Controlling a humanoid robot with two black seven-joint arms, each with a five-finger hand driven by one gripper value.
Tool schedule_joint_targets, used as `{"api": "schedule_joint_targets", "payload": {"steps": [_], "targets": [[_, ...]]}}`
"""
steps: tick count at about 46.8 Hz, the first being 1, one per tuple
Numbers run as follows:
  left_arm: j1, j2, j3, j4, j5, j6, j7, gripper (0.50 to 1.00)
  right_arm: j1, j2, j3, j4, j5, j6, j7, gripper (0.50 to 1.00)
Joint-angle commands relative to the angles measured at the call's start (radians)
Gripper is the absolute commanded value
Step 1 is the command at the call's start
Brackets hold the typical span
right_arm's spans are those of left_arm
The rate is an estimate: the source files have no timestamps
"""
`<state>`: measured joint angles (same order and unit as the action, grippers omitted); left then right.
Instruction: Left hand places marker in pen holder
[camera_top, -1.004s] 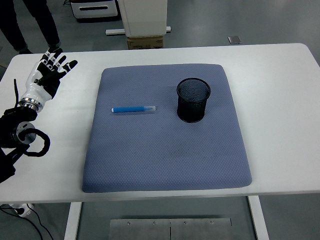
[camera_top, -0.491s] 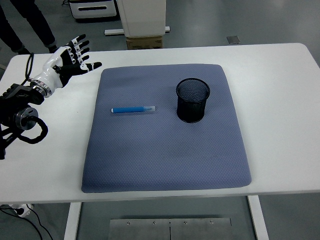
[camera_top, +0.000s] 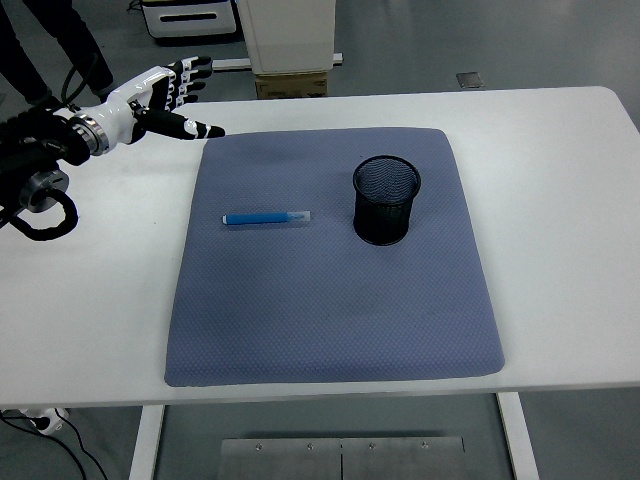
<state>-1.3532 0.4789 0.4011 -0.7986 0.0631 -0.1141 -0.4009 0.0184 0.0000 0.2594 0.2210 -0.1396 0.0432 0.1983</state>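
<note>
Head view: taking the blue-grey mat (camera_top: 330, 300) as the landmark, the left hand (camera_top: 160, 95) now hangs just off the mat's far-left corner, over the white surface (camera_top: 560, 200), with its fingers (camera_top: 195, 68) spread and stretched toward the mat and nothing in its grip. A second ago the same hand stood palm-up well to the left of the mat, nearer the surface's left edge; half a second ago it had swung closer and tipped toward the mat; now it has risen farther back and turned so the thumb points at the mat's corner. So the arm is on its approach, and the grasp has not yet begun. The marker (camera_top: 265, 217), blue with a pale cap end, lies flat on the mat's left half, pointing roughly left to right, and has not shifted across the three pictures. The pen holder (camera_top: 386, 200), a black mesh cup, stands upright on the mat right of the marker, close to its cap end but apart from it, also unmoved. The hand is well apart from the marker, so it likely has to travel nearer and down over the mat's left half before closing. The right arm is out of view. A person's legs (camera_top: 45, 50) show beyond the surface's far-left corner.
</note>
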Motion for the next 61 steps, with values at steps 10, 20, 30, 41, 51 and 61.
{"api": "schedule_joint_targets", "payload": {"steps": [10,20,30,41,51,61], "targets": [[-0.135,-0.060,0.277,-0.059,0.001,-0.025,-0.006,1.000,0.000,0.000,0.000,0.000,0.000,0.000,0.000,1.000],[-0.170,-0.154,0.430,-0.056,0.041,-0.018,0.007,1.000,0.000,0.000,0.000,0.000,0.000,0.000,0.000,1.000],[-0.213,-0.233,0.493,-0.056,0.087,-0.015,0.033,1.000,0.000,0.000,0.000,0.000,0.000,0.000,0.000,1.000],[-0.234,-0.272,0.502,-0.051,0.242,-0.013,0.033,1.000,0.000,0.000,0.000,0.000,0.000,0.000,0.000,1.000],[-0.245,-0.292,0.513,-0.050,0.285,-0.015,0.036,1.000,0.000,0.000,0.000,0.000,0.000,0.000,0.000,1.000],[-0.245,-0.316,0.522,-0.050,0.285,-0.019,0.085,1.000,0.000,0.000,0.000,0.000,0.000,0.000,0.001,1.000]]}}
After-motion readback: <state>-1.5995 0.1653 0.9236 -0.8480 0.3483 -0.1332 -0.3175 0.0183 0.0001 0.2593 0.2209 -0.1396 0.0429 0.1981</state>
